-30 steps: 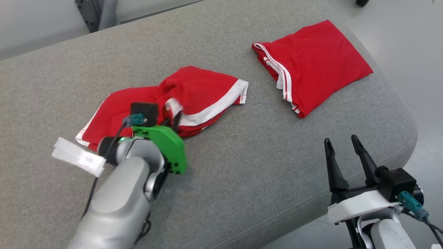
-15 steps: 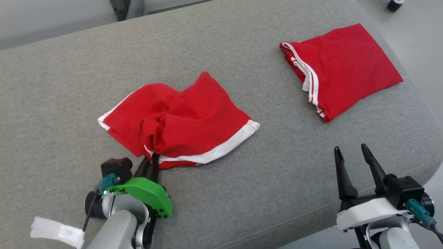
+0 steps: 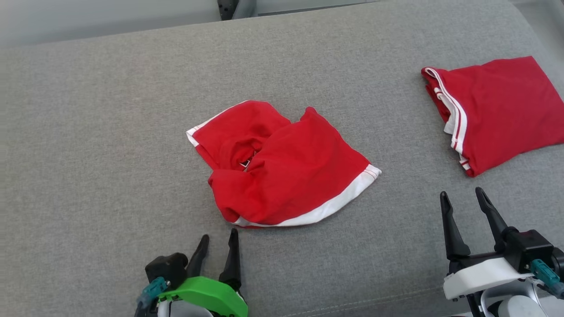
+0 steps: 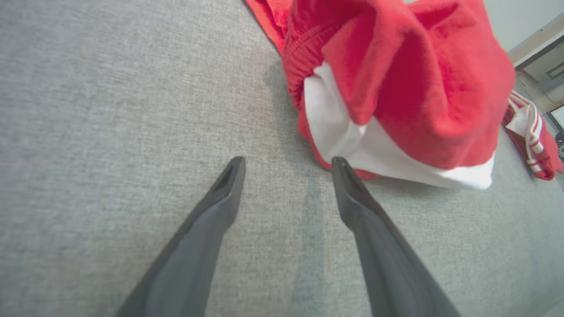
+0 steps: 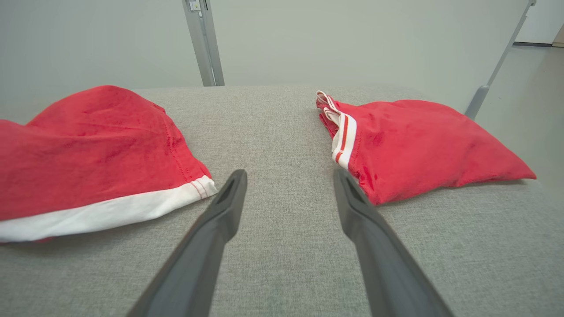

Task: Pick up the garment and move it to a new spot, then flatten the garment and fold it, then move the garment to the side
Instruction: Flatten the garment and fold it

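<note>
The crumpled red garment (image 3: 282, 176) is noted bunched at the middle of the grey padded surface (image 3: 110, 132), well apart from a folded red garment (image 3: 502, 110) at the right. The left gripper (image 3: 219, 235) is seen spread and empty, just short of the near hem; the right gripper (image 3: 460, 193) is likewise spread, nothing between its fingers. The cloth is judged light, limp and liable to slump. A pinch on the white hem band (image 3: 326, 207), near a corner, is judged best for spreading.

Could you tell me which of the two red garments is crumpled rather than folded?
The central garment, bunched near the left gripper; the folded garment lies flat at right.
</note>
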`<state>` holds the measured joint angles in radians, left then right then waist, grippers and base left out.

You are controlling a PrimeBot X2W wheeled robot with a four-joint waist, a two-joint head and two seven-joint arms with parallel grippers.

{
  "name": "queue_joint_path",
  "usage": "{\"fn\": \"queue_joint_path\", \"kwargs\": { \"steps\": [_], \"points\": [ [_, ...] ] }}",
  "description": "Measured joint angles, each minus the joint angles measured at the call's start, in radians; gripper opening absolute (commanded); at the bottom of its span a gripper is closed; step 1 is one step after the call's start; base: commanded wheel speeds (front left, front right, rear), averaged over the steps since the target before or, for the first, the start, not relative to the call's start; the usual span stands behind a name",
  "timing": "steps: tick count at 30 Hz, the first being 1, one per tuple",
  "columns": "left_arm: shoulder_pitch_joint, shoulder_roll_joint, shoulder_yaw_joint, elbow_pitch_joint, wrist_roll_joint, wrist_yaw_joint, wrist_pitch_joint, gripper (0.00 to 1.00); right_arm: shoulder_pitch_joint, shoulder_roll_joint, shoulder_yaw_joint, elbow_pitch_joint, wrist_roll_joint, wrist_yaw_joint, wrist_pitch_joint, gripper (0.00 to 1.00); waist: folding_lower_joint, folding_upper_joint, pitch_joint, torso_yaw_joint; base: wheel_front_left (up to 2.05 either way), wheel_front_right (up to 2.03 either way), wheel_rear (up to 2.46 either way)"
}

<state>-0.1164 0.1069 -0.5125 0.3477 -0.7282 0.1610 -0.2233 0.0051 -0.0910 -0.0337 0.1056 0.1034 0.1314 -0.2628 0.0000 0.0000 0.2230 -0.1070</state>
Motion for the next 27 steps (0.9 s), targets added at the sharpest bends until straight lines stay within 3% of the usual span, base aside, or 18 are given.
{"fn": "queue_joint_path", "kwargs": {
  "steps": [7, 12, 18, 19, 20, 24, 27],
  "points": [
    [-0.013, 0.058, 0.028, -0.072, 0.053, -0.039, -0.029, 1.0, 0.015, -0.002, 0.005, -0.007, -0.002, 0.0, 0.0, 1.0, 0.0, 0.0, -0.028, 0.044, 0.0, 0.0, 0.0],
    [-0.096, 0.042, 0.031, -0.068, 0.014, -0.101, -0.002, 1.0, 0.015, -0.002, 0.029, -0.001, -0.002, 0.0, 0.0, 1.0, 0.0, 0.0, -0.041, 0.046, 0.0, 0.0, 0.0],
    [-0.176, 0.036, 0.022, 0.077, -0.021, -0.116, 0.105, 1.0, 0.015, -0.001, 0.053, 0.009, -0.001, 0.0, 0.0, 1.0, 0.0, 0.0, -0.041, 0.023, 0.0, 0.0, 0.0],
    [-0.188, 0.038, 0.02, 0.101, -0.02, -0.116, 0.114, 0.88, 0.015, -0.001, 0.052, 0.009, 0.0, 0.0, 0.0, 1.0, 0.0, 0.0, -0.041, 0.017, 0.0, 0.0, 0.0],
    [-0.199, 0.041, 0.014, 0.117, -0.018, -0.12, 0.124, 0.0, 0.015, -0.001, 0.05, 0.009, 0.001, 0.0, 0.0, 1.0, 0.0, 0.0, -0.041, 0.011, 0.0, 0.0, 0.0],
    [-0.22, 0.042, -0.004, 0.1, -0.017, -0.131, 0.154, 0.0, 0.022, -0.002, 0.032, 0.007, 0.003, 0.0, 0.0, 1.0, 0.0, 0.0, -0.041, -0.005, 0.0, 0.0, 0.0],
    [-0.211, 0.068, -0.017, 0.01, -0.001, -0.105, 0.181, 0.0, 0.038, 0.001, 0.02, 0.007, 0.003, 0.0, 0.0, 1.0, 0.0, 0.0, -0.043, -0.001, 0.0, 0.0, 0.0]
  ]
}}
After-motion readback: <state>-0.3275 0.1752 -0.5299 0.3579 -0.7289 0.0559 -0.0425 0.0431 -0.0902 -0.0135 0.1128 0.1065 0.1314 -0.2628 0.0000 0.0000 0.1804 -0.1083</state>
